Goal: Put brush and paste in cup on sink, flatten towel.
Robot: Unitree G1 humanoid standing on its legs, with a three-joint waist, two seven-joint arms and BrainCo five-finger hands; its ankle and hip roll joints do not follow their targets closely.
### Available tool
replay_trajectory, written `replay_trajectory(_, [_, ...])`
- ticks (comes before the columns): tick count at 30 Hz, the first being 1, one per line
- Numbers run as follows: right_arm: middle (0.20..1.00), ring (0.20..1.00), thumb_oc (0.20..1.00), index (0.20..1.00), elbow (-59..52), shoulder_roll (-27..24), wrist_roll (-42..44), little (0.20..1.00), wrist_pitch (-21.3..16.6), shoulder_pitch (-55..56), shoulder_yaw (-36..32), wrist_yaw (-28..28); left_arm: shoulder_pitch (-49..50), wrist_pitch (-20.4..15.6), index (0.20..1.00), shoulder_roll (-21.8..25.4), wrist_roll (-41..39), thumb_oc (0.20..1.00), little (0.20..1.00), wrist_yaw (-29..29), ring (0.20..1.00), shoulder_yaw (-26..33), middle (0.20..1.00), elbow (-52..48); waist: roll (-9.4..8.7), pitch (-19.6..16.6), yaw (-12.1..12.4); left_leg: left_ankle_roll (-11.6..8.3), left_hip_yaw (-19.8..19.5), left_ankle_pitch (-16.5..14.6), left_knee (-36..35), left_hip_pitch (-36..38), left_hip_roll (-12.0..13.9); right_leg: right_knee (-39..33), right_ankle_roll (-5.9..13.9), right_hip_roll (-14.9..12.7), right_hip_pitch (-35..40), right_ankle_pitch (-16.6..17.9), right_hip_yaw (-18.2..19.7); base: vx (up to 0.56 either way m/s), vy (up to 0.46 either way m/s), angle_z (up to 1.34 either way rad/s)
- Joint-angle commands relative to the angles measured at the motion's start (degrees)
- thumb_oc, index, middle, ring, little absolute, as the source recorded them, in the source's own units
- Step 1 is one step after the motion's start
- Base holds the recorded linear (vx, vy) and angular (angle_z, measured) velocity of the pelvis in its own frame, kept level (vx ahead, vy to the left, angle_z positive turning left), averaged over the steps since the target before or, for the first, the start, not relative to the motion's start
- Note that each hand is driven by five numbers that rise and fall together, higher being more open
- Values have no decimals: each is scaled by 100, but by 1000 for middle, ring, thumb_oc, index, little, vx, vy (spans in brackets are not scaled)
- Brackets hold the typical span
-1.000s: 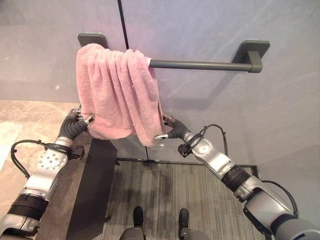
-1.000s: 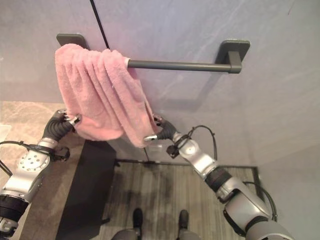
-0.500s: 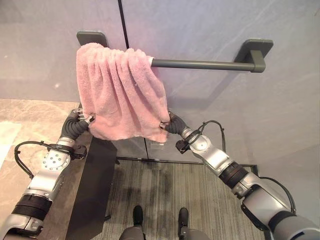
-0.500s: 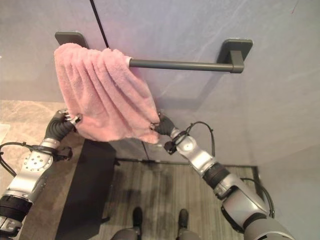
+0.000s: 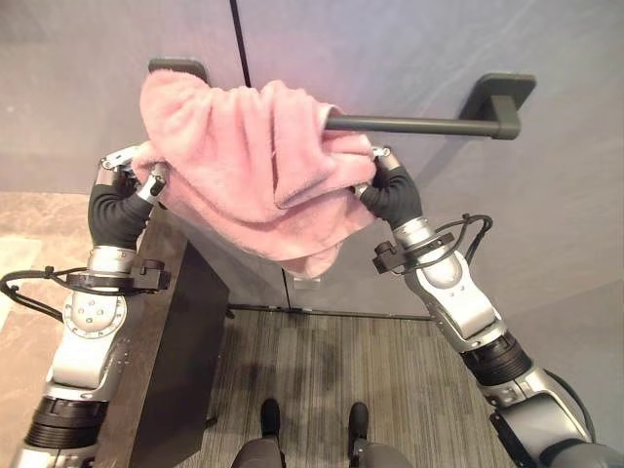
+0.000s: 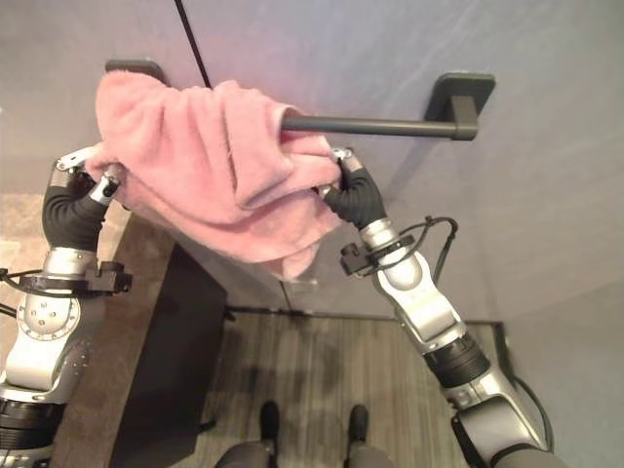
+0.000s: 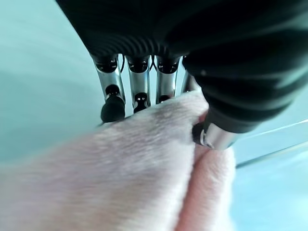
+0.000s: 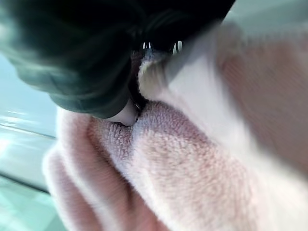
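a pink towel hangs bunched at the left end of a dark wall rail, close to the left bracket, with most of the bar bare toward the right bracket. the robot's left hand pinches the towel's left lower edge between thumb and fingers, as its wrist view shows. the right hand grips the towel's right lower corner just beneath the bar, thumb pressed into the pile, cloth curled over its fingers. both hands hold their corners raised near bar height, so the cloth sags between them in a fold. the step in hand appears to be flattening the towel. the next move likely calls for drawing the right corner along the rail toward the right bracket, then lowering both edges evenly so the folds fall out without dragging the towel off the bar.
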Motion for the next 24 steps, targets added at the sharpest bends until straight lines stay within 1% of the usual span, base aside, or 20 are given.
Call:
replay_trajectory(1, [200,200,200,200,167,149,-16,200,-271,448,68,30,217,-213,200,-11,-13,200,200,-74,200,-312,200,363,-126,-568,-39,-159,-55,239,14,-286,52,-5,385,-521,149,93,-32,0,0,0])
replay_trajectory(3, [200,200,200,200,610,303,78,200,-105,720,259,49,238,1,200,-234,-19,200,200,-72,200,-711,200,825,-91,-567,-60,-157,-36,254,14,-273,62,-5,372,-516,166,98,-36,0,0,0])
replay_trajectory(4, [200,200,200,200,738,303,-51,200,0,777,302,21,250,115,200,-226,93,200,200,-96,200,-791,200,1033,-68,-567,-72,-155,-28,256,14,-266,65,-5,369,-511,170,97,-33,0,0,0])
replay_trajectory(5, [200,200,200,200,983,351,-234,200,119,812,364,-42,240,290,200,-205,449,200,200,-67,200,-924,200,1329,-44,-568,-66,-154,-18,262,14,-256,75,-5,368,-509,179,102,-38,0,0,0])
replay_trajectory(6, [200,200,200,200,1007,393,-145,200,154,827,370,-63,217,335,200,-121,682,200,200,-49,200,-977,200,1307,-8,-571,-68,-160,-14,275,14,-233,85,-5,362,-503,195,100,-46,0,0,0])
replay_trajectory(7, [200,200,200,200,953,392,-133,200,159,812,378,-33,221,336,200,-95,689,200,200,-74,200,-989,200,1271,3,-584,-71,-166,-17,279,14,-229,90,-5,359,-501,200,93,-47,0,0,0])
replay_trajectory(10, [200,200,200,200,727,355,-195,200,93,701,350,-49,219,300,200,-60,536,200,200,-142,200,-970,200,1177,33,-611,-82,-179,-6,287,14,-196,100,-5,365,-503,234,92,-47,0,0,0])
replay_trajectory(12, [200,200,200,200,612,370,-190,200,43,603,266,-142,197,282,200,-38,617,200,200,-33,200,-871,200,1061,54,-640,-78,-184,10,281,14,-155,111,-5,361,-508,272,87,-48,0,0,0])
replay_trajectory(13, [200,200,200,200,418,417,-115,200,-47,467,186,-211,152,195,200,-27,658,200,200,101,200,-703,200,893,65,-674,-55,-189,15,276,14,-117,115,-5,362,-507,304,77,-49,0,0,0])
replay_trajectory(14, [200,200,200,200,416,419,-115,200,-44,464,188,-211,159,202,200,-27,660,200,200,103,200,-695,200,881,64,-664,-57,-189,17,274,14,-108,115,-5,362,-507,311,76,-47,0,0,0])
replay_trajectory(15, [200,200,200,200,242,422,-98,200,-114,300,111,-301,87,101,200,-20,662,200,200,219,200,-533,200,674,76,-712,-40,-199,21,271,14,-87,120,-5,364,-507,333,64,-39,0,0,0])
replay_trajectory(19, [200,200,200,200,-235,466,-56,200,-327,-110,-54,-511,-254,-162,200,13,735,200,200,582,200,-228,200,218,102,-790,-27,-214,45,250,14,-7,132,-5,364,-517,411,33,-53,0,0,0])
replay_trajectory(20, [200,200,200,200,-243,466,-59,200,-321,-113,-56,-514,-257,-158,200,12,739,200,200,587,200,-227,200,212,101,-780,-26,-214,46,248,14,-3,133,-5,364,-517,415,31,-52,0,0,0])
replay_trajectory(21, [200,200,200,200,-529,493,-88,200,-451,-212,-161,-605,-388,-281,200,-2,783,200,200,722,200,-116,200,-25,111,-823,-33,-220,52,237,14,32,130,-5,363,-516,445,17,-43,0,0,0])
replay_trajectory(22, [200,200,200,200,-543,492,-92,200,-443,-207,-163,-609,-385,-274,200,-3,789,200,200,728,200,-114,200,-37,110,-817,-33,-220,52,235,14,37,130,-5,363,-516,451,15,-44,33,-8,1])
replay_trajectory(24, [200,200,200,200,-873,537,-177,200,-547,-225,-262,-654,-411,-370,200,-112,737,200,200,737,200,-69,200,-264,124,-844,-69,-220,66,216,14,95,132,-5,349,-518,497,-6,-18,0,0,0])
